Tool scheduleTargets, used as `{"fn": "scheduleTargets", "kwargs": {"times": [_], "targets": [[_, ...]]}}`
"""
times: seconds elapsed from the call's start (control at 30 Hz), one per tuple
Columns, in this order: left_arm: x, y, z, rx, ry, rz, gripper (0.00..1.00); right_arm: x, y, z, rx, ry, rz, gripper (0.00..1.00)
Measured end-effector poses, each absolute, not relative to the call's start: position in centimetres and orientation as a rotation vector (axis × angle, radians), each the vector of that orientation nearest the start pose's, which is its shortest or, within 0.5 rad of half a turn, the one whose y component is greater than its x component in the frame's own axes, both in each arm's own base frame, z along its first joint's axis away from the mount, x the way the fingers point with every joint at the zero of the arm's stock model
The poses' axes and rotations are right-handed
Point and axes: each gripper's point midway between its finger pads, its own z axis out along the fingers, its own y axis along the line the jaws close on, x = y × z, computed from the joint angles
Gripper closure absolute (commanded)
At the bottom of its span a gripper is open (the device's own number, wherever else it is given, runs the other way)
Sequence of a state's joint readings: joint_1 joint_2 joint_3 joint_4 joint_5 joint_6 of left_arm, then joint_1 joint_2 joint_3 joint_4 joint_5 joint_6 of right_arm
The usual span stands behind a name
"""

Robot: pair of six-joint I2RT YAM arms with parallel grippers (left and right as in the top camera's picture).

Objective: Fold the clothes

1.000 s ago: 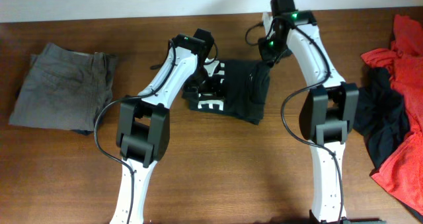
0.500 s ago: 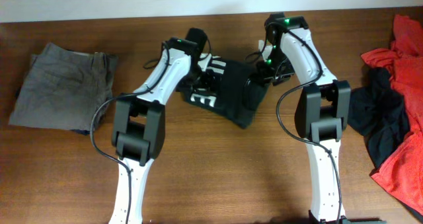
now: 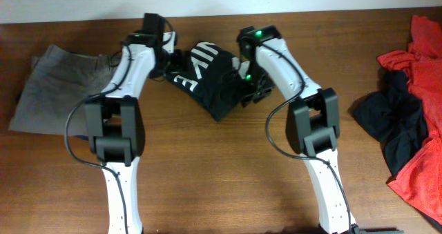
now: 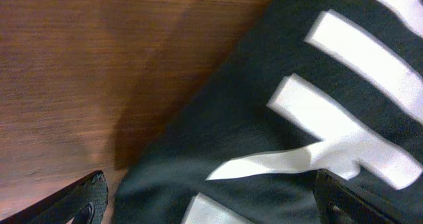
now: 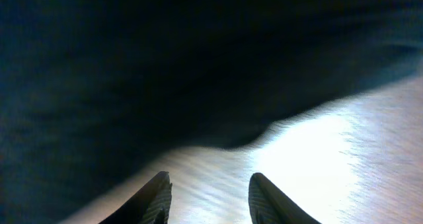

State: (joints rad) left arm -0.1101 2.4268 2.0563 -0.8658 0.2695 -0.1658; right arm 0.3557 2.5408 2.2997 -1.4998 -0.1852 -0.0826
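Progress check: the black NIKE top (image 3: 207,75) sits as a compact, skewed bundle near the far edge of the table (image 3: 228,165), about mid-length, btw the two arms; looks part-folded at best, prob needs squaring up. A grey garment (image 3: 59,89) lies flat and neat by the left edge; that one seems done imo. By the right edge the red one (image 3: 421,144) and the plain black one (image 3: 387,123) make a loose heap, touching each other, nothing folded there; so most of the job is left.

Left gripper (image 4: 213,201) has its jaws spread wide w/ nothing in them, hovering right over the top's white lettering. Right gripper (image 5: 210,201) has its jaws partly apart, bare wood showing btw them, not clamped on anything; black cloth lies just ahead of the tips.

Hard to tell: from overhead the arms cover part of the bundle and both sets of fingertips; the right wrist view is so dark the cloth is just a black mass; the lettering only shows in bits; the red one is cut off by the frame; a dark strip peeks out under the grey garment's near edge, no idea what.
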Motion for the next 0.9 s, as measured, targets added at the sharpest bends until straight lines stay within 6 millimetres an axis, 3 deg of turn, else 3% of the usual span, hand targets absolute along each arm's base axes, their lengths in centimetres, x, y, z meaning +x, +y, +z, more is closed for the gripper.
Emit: {"fn": "scheduleTargets", "kwargs": {"times": [0.13, 0.33, 0.47, 0.63, 0.77, 0.9], "targets": [[51.6, -10.1, 3.6, -0.092, 2.896, -0.679, 0.01, 40.3, 18.8, 2.3, -0.737, 3.262, 0.209, 0.62], [48.6, -11.5, 5.7, -0.146, 2.981, -0.901, 0.01, 41.0, 15.9, 2.5, -0.665, 3.293, 0.123, 0.60], [45.8, -13.5, 5.6, -0.131, 3.090, -0.923, 0.01, 43.5, 13.1, 3.9, -0.551, 3.242, 0.081, 0.49], [43.7, -17.6, 5.7, -0.002, 3.152, -0.927, 0.01, 46.6, 9.6, 7.4, -0.420, 3.130, 0.057, 0.48], [42.3, -20.3, 5.2, 0.048, 3.201, -0.849, 0.01, 46.8, 7.0, 8.7, -0.337, 3.130, 0.047, 0.48], [41.3, -21.3, 4.4, 0.015, 3.250, -0.754, 0.01, 46.7, 5.3, 8.7, -0.285, 3.148, 0.041, 0.48]]}}
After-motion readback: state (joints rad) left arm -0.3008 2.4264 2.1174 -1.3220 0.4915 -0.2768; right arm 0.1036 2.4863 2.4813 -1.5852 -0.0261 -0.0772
